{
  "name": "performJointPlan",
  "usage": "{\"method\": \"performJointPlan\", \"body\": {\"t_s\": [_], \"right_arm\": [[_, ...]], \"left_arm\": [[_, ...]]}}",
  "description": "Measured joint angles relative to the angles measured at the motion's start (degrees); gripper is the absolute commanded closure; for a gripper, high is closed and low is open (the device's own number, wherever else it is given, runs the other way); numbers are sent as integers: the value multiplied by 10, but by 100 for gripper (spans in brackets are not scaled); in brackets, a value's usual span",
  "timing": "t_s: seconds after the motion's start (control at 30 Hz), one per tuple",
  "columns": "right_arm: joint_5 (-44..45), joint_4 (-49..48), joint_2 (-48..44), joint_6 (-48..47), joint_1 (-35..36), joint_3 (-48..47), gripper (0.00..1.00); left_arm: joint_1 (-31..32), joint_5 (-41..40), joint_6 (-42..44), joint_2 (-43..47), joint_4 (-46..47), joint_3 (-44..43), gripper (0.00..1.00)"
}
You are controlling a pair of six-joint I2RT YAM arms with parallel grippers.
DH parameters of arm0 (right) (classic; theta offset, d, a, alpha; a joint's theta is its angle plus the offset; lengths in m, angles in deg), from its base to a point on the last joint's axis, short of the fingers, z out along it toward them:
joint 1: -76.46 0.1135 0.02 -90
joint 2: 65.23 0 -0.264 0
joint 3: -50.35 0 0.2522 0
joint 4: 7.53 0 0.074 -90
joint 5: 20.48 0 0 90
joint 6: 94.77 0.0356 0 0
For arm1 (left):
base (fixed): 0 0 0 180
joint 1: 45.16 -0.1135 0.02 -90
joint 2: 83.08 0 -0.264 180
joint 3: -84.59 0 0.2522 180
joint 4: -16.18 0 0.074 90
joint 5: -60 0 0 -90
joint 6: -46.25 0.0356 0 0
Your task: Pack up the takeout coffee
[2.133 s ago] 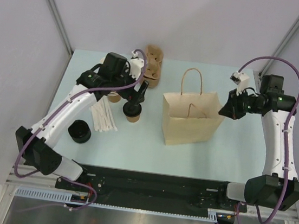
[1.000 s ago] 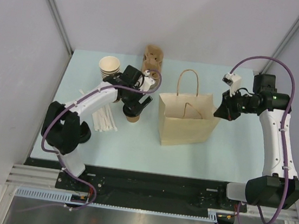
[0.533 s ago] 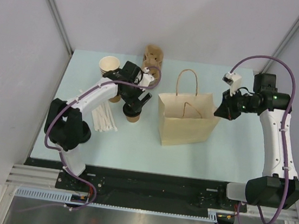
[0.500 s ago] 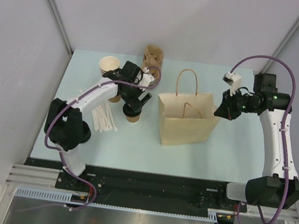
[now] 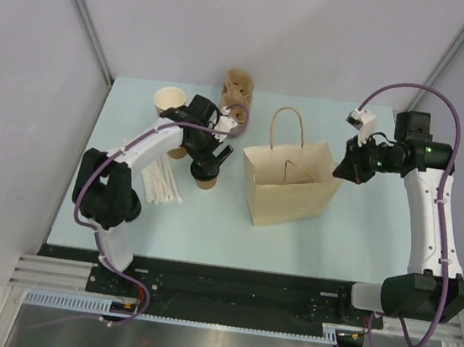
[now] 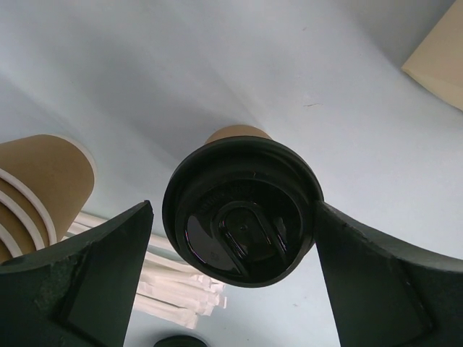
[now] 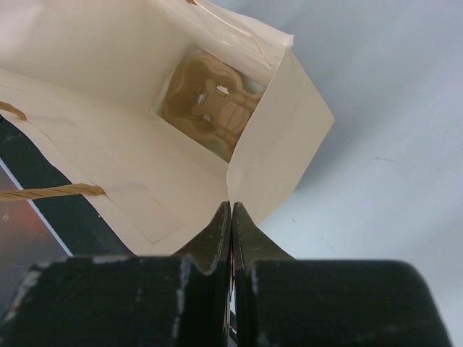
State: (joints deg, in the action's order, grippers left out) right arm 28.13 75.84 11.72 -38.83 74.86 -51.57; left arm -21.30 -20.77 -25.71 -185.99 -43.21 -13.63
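Table point(image 5: 209, 221): pale blue, beneath both claws.
Paper bag point(image 5: 289, 193): upright and open-mouthed, near the left gripper point(image 5: 208, 158) on its right side, with a bare strip of table between. Pulp cup carrier point(image 7: 210, 105) lying on the bag's floor.
Right gripper point(image 5: 340, 171): closed flat, pinching the bag's right rim point(image 7: 289, 94) between its fingers and holding the mouth open.
Left gripper, wrist view point(image 6: 235, 238): spread wide, one finger point(image 6: 108, 253) on each side of the lid; a thin sliver of table shows at the left finger, and the right finger sits at the rim. No squeeze visible.
Stack of lidless cups point(image 5: 170, 102): just beside the left finger's outer face point(image 6: 36, 188).
Takeout coffee point(image 5: 206, 175): standing on the table directly below the left claw, centred between its fingers point(image 6: 241, 210). Upright, long axis vertical and at a slant to the claw's approach. Nearer arm by far: the left one.
Coffee's look: small brown paper cup, mostly hidden under its glossy black round lid with a raised sip tab; lid seems seated level.
Key relation for the coming move: probably a close on the lid or upper wall, then a lift rightward to the bag's mouth.
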Motion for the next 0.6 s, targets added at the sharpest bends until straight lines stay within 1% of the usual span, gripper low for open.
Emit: {"method": "performJointPlan", "body": {"t_s": [0.17,0.43,0.53,0.6], "right_arm": [[0,0,3,0,1,-5,100],[2,1,3,0,1,-10,100],[3,2,3,0,1,-13,100],[3,2,3,0,1,-14,100]], "left_arm": [[-5,11,0,-1,-2,0,9],[-9,30,0,-4,-8,0,10],[-11,35,-1,-7,-9,-2,14],[-12,38,-1,-7,-11,-3,18]]}}
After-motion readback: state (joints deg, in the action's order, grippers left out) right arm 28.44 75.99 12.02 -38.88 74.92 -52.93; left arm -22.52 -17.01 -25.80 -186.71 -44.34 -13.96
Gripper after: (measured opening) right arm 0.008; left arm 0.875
